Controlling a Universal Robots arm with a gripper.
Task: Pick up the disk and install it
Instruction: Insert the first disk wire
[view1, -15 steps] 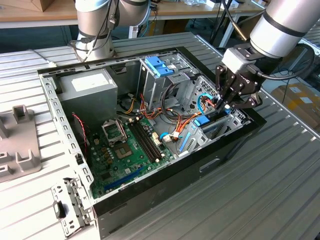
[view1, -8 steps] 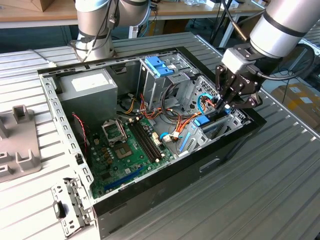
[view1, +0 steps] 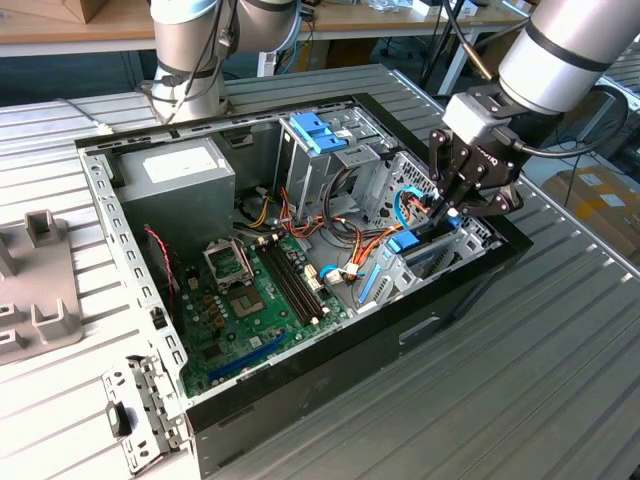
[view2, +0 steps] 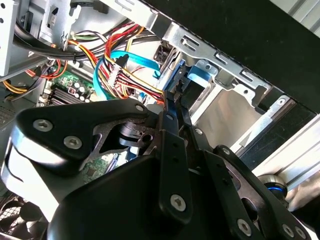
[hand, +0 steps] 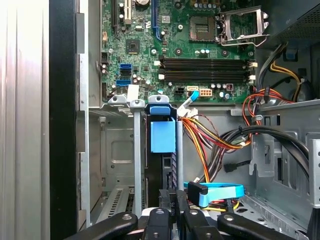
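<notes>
Bracket: grey, at the exterior view's far left, on the table.
Case: open, mid-frame; green motherboard on its floor, grey power supply at upper left.
Disk: upright in the drive cage right of centre, on edge between grey rails, blue tab showing in the first wrist view.
Gripper: upper right, fingers closed on the disk's edge.
</notes>
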